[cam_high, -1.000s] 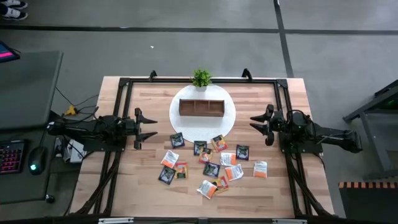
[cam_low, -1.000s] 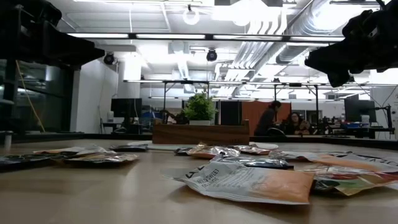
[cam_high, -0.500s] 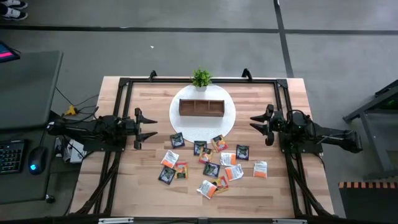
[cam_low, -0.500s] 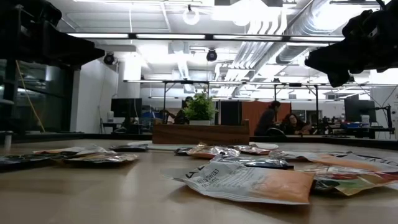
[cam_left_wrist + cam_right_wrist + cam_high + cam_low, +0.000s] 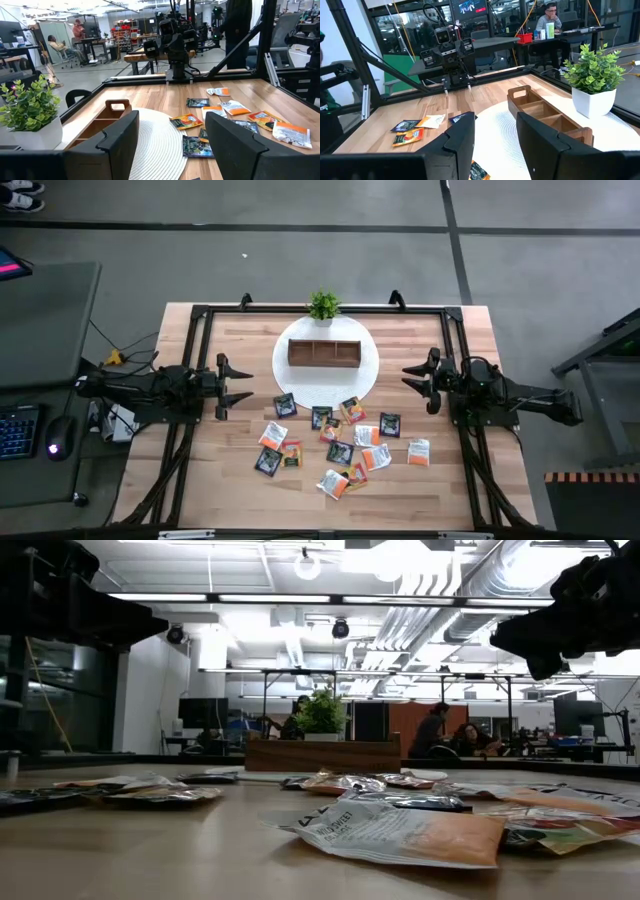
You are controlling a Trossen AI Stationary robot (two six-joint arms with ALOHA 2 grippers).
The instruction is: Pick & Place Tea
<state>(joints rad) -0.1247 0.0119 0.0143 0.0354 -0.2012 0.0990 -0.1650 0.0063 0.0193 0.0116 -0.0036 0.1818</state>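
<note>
Several tea sachets, dark, orange and white, lie flat and scattered on the wooden table, toward its near side; they show close up in the low view. A brown wooden tray with three compartments sits on a round white mat behind them. My left gripper hovers open at the table's left, level and pointing right, clear of everything. My right gripper hovers open at the table's right, pointing left, with nothing between its fingers.
A small green potted plant stands just behind the tray at the far edge. A black metal frame runs around the table. Bare wood lies between each gripper and the sachets. People sit in the room beyond the table.
</note>
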